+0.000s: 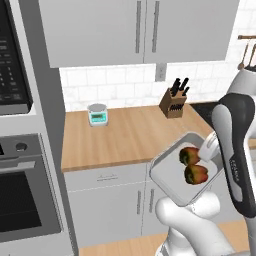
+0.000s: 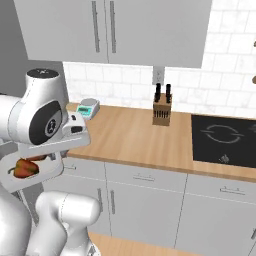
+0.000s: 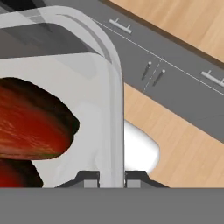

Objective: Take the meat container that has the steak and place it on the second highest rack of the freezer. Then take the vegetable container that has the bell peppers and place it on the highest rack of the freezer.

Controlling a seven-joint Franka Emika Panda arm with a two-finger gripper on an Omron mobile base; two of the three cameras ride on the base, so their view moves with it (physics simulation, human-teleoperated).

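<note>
I carry the clear vegetable container (image 1: 167, 176) in the air in front of the counter, tilted. Two red-orange bell peppers (image 1: 194, 166) lie inside it. My gripper (image 1: 208, 148) is shut on the container's rim at its far right side. In the right base view the container (image 2: 31, 182) with the peppers (image 2: 26, 168) hangs low on the left, partly behind my arm. In the hand view the rim (image 3: 116, 109) runs straight up from between the fingertips (image 3: 90, 179), with a pepper (image 3: 30, 118) to its left. The steak, its container and the freezer are out of view.
A wooden counter (image 1: 125, 135) holds a small kitchen scale (image 1: 98, 114) and a knife block (image 1: 174, 97). An oven (image 1: 20, 200) under a microwave (image 1: 10, 65) stands at the left. A black cooktop (image 2: 223, 137) is at the right. Grey cabinets hang above.
</note>
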